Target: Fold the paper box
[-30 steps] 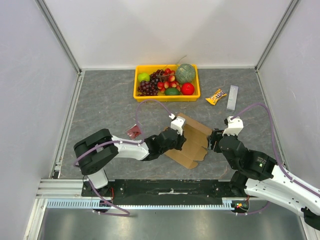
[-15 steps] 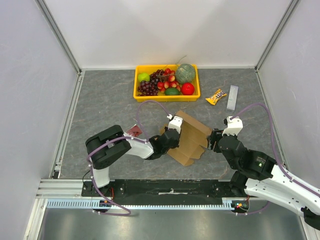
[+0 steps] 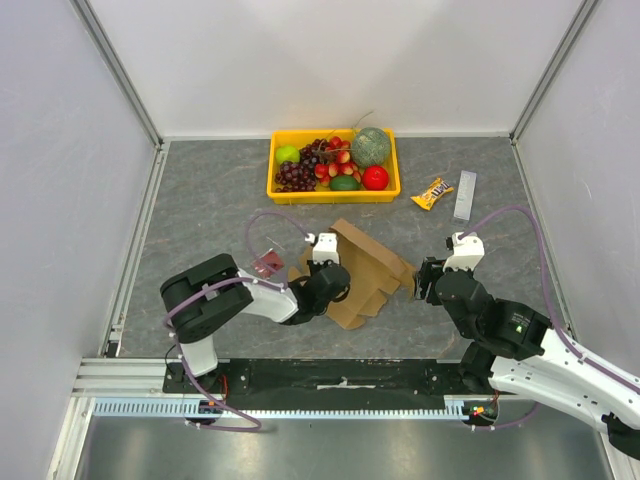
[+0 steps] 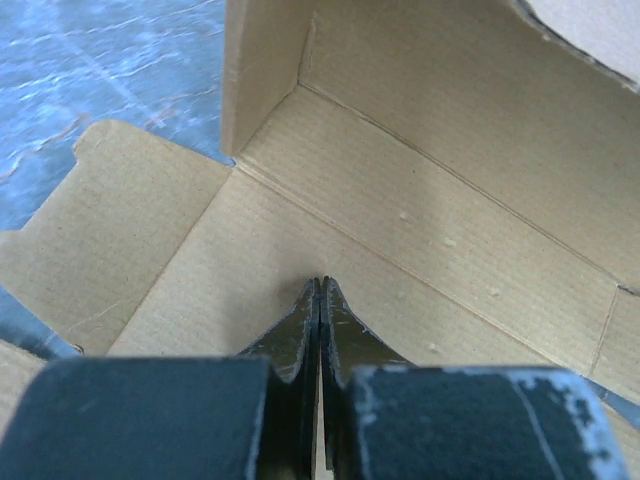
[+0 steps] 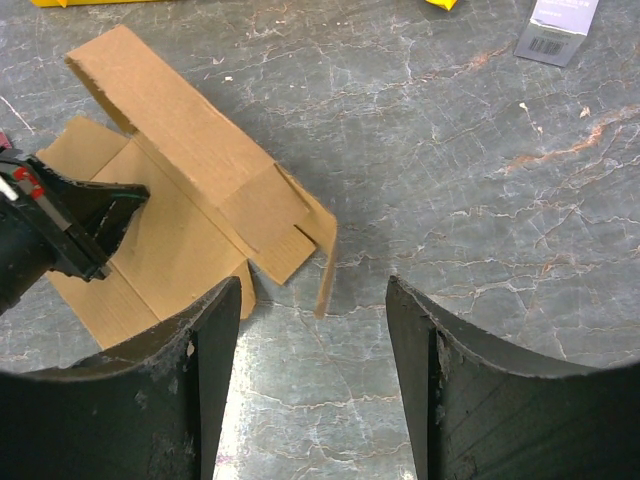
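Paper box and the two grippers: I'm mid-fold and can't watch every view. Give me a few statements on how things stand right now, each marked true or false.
1. The left gripper is shut, with its tips against an inner panel of the paper box. True.
2. The right gripper is clamped on a flap of the box. False: it is open and holds nothing; the nearest flap lies just ahead of its fingers.
3. One long wall of the box stands up from the flat base. True.
4. The box sits inside the yellow tray. False: it lies on the table, between the tray and the arms.
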Robot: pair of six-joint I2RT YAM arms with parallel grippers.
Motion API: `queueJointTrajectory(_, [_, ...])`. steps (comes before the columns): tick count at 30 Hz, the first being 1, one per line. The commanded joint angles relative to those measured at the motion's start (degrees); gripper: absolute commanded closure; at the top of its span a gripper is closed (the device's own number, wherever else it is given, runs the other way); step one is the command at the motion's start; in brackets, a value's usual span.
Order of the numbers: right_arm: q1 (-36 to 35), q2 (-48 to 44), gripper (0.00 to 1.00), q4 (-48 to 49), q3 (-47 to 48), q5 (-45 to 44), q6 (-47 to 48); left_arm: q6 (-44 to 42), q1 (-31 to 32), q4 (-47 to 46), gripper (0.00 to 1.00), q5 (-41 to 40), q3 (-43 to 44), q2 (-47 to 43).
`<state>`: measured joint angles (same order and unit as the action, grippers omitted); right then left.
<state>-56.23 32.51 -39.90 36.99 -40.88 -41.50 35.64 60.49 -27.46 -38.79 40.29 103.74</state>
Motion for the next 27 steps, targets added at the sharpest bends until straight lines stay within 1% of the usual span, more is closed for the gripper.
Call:
queueJointTrajectory(1, [0.15, 0.01, 0.33, 1.40, -0.08, -1.30, 0.10, 9.62, -0.28, 14.36, 0.98, -3.66, -5.92, -0.55])
queueJointTrajectory(6, [0.15, 0.27, 0.33, 1.58, -0.17, -1.13, 0.10, 12.70, 1.46, 16.74, 0.98, -3.49, -8.56, -4.25])
queueJointTrajectory(8, [0.15, 0.18, 0.33, 1.67, -0.25, -1.13, 0.01, 13.31, 3.66, 18.49, 0.98, -4.36, -7.87, -5.22])
queueJointTrajectory(12, [0.15, 0.18, 0.33, 1.84, -0.17, -1.13, -0.25, 15.42, 9.37, 25.16, 0.98, -6.04, -3.92, -5.83])
queueJointTrajectory(15, [0.15, 0.36, 0.33, 1.67, -0.25, -0.95, -0.34, 17.27, 13.68, 30.61, 0.89, -7.70, -1.02, -6.62])
queueJointTrajectory(17, [0.15, 0.88, 0.33, 1.75, -0.17, -0.78, -0.43, 18.15, 15.18, 32.73, 0.84, -8.15, 0.48, -7.67])
queueJointTrajectory(24, [0.15, 3.17, 0.32, 0.18, 0.54, -0.51, -1.83, 16.22, 16.33, 32.56, 0.73, -5.51, -1.09, -14.70])
queueJointTrajectory(27, [0.15, 3.87, 0.32, -0.62, 0.36, 0.01, -3.06, 12.01, 16.77, 29.85, 0.69, -4.29, -3.02, -19.96])
